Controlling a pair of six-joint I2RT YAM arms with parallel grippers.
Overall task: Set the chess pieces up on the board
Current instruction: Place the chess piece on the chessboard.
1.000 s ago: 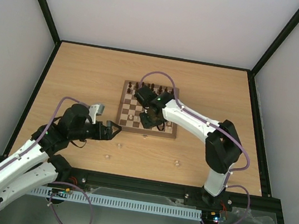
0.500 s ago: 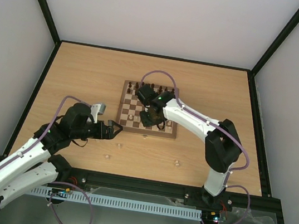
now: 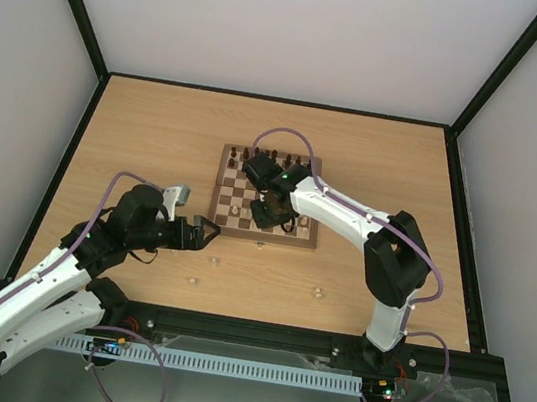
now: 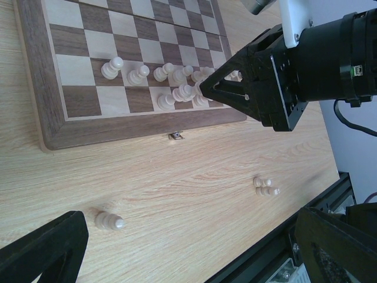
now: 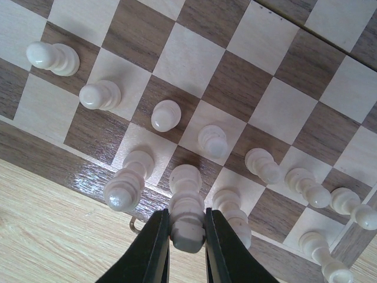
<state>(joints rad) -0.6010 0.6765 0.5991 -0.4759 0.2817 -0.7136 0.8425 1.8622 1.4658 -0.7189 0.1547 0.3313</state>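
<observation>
Top view: the board (image 3: 234, 184) lies mid-table (image 3: 157, 134), dark pieces (image 3: 256, 152) along its far edge; the right tool (image 3: 269, 213) hangs over its near rows; the left tool (image 3: 205, 235) hovers just off the board's near-left corner, jaws spread wide and empty; a few pale chess pieces (image 3: 193, 280) stand loose on the table nearer the arms.

Left wrist view: pale pieces stand bunched on the board's 2 near rows, with the right tool just beside them; off the board, one loose piece (image 4: 110, 221) stands upright, another (image 4: 266, 187) farther along.

Right wrist view: the right tool is clamped on the head of a held piece (image 5: 187, 219) above the near row, squeezed between 2 standing neighbours (image 5: 125, 188); whether its base touches the square I cannot tell.

Risks, as I judge them: the gap is tight, so opening fingers could nudge either neighbour and topple it into the row; a release before the base is seated could tip the held piece; the loose pieces may topple when the left tool pinches them.
</observation>
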